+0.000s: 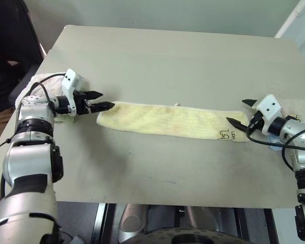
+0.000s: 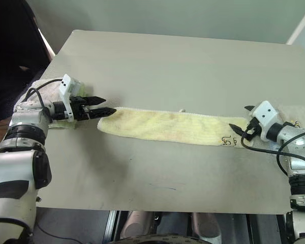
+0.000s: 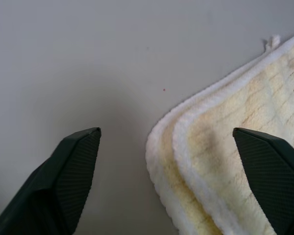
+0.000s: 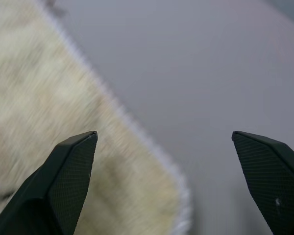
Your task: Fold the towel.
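Jaws of both grippers stand wide apart, holding nothing, one at each end of the towel.

Left gripper (image 1: 102, 100) sits level at the towel's left end, its lower finger touching or just over the corner; the right gripper (image 1: 240, 112) sits at the right end, spread across that edge. Between them the towel (image 1: 168, 120) lies flat on the grey surface (image 1: 157, 61) as a long, narrow strip, pale yellow terry with a white hem. At the left end two layers show, one edge set slightly back from the other. Dark embroidered marks sit near the right end, and a small tag pokes from the far edge.
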### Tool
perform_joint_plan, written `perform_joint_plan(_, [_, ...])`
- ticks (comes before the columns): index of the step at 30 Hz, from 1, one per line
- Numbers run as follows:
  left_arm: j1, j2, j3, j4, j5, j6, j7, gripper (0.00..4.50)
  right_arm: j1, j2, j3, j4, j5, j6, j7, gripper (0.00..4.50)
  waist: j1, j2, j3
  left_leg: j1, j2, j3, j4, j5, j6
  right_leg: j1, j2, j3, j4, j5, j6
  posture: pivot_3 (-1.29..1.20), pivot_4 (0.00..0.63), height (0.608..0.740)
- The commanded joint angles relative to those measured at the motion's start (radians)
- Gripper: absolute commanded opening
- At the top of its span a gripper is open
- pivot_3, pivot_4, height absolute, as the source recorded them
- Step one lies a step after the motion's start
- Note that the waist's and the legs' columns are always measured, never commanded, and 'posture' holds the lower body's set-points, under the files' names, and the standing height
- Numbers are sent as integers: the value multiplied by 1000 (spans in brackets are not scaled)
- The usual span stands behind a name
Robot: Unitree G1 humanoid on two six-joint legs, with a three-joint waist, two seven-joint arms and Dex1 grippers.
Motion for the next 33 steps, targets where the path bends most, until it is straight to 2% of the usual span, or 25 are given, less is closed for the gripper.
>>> perform_joint_plan(1, [-27, 9, 38, -43, -28, -51, -19, 4490, -4, -1, -122, -124, 143, 172, -38, 4454, 1, 0, 0, 0, 0, 0, 0, 0, 0, 0, 0, 0, 0, 0, 0, 0, 150, 740])
perform_joint_plan(5, [-24, -8, 72, -103, -85, -26, -106, 4490, 70, 13, -236, -315, 362, 508, -88, 4454, 6, 0, 0, -1, 0, 0, -1, 0, 0, 0, 0, 0, 0, -2, 0, 0, 150, 740])
perform_joint_plan(8, [23, -31, 66, -215, -119, 6, -164, 4490, 149, 30, -318, -415, 512, 757, -168, 4454, 11, 0, 0, -2, -1, 0, -1, 0, -1, 0, 1, 0, 0, -4, 2, 0, 150, 740])
perform_joint_plan(12, [101, -78, 62, -406, -173, 77, -175, 4490, 199, 49, -419, -484, 700, 1047, -280, 4454, 12, 0, 0, -2, -2, 1, 0, 0, 0, 1, 0, 1, 0, -6, 4, 0, 150, 740])
perform_joint_plan(16, [186, -136, 45, -616, -228, 172, -159, 4490, 208, 111, -554, -458, 859, 1226, -423, 4454, 12, 0, 0, -2, -2, 1, 1, -1, 0, 1, -1, 1, 0, -6, 5, 0, 150, 740])
perform_joint_plan(18, [236, -163, 25, -711, -238, 200, -136, 4490, 220, 153, -604, -438, 899, 1274, -499, 4454, 12, 0, 0, -2, -2, 1, 1, -1, 0, 1, 0, 1, 0, -10, 12, 0, 150, 740])
perform_joint_plan(22, [331, -211, -9, -885, -271, 258, -83, 4490, 246, 249, -717, -420, 1047, 1325, -640, 4454, 11, 0, 0, 0, -2, 0, 0, -1, 1, 2, 0, 2, 1, -10, 12, 0, 150, 740])
perform_joint_plan(25, [403, -240, -60, -986, -252, 223, -55, 4490, 321, 295, -741, -475, 1107, 1313, -708, 4454, 12, 0, 0, 0, -2, 0, 0, -1, 1, 1, 0, 2, 1, -11, 13, 0, 150, 740])
perform_joint_plan(29, [440, -251, -108, -1064, -253, 238, -23, 4490, 367, 313, -773, -492, 1250, 1247, -796, 4454, 12, 0, 0, 0, -2, 0, 0, -2, 1, 2, 0, 2, 1, -12, 15, 0, 150, 740])
perform_joint_plan(33, [475, -269, -168, -1108, -247, 238, -7, 4490, 434, 291, -766, -520, 1472, 1143, -893, 4454, 13, 0, 0, 0, -2, -1, 1, -2, 1, 3, 0, 3, 1, -11, 16, 0, 150, 740])
